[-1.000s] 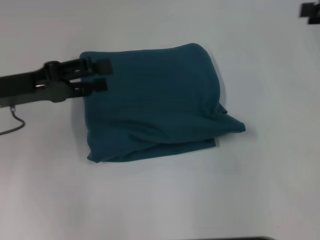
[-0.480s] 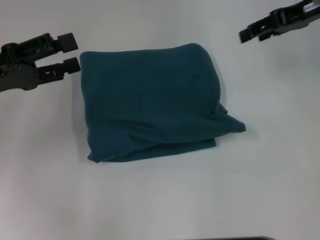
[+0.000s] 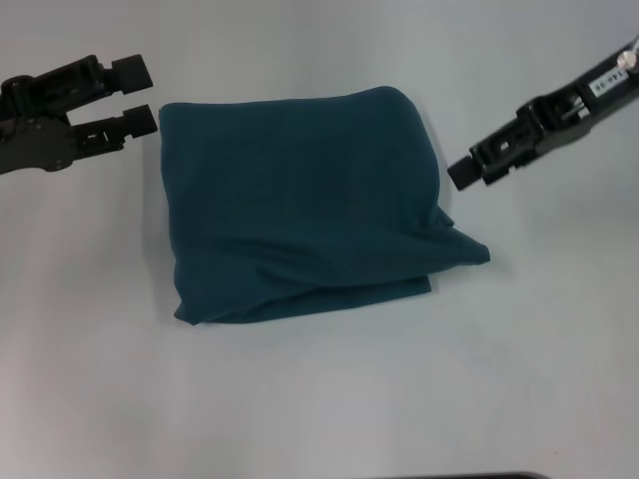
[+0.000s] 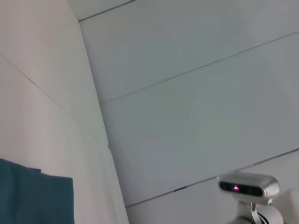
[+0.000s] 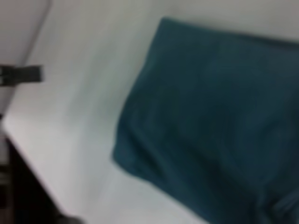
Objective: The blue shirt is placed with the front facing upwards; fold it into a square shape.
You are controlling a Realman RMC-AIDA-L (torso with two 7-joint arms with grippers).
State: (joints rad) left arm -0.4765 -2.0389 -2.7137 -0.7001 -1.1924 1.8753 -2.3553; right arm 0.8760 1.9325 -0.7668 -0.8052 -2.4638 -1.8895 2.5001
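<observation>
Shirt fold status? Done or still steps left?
Looks mostly done: the blue shirt lies folded into a roughly square bundle on the white table, plain side up. In hand: nothing. The left gripper is open and off the shirt's far-left corner; the right gripper is beside the right edge, not touching. Left: maybe tidying the corner sticking out at the near right.

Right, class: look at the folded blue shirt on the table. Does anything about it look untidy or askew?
Yes. The blue shirt is folded roughly square, but at its near right corner a flap of cloth sticks out past the layer beneath, so that edge is uneven. The left gripper and right gripper sit beside it, not touching.
</observation>
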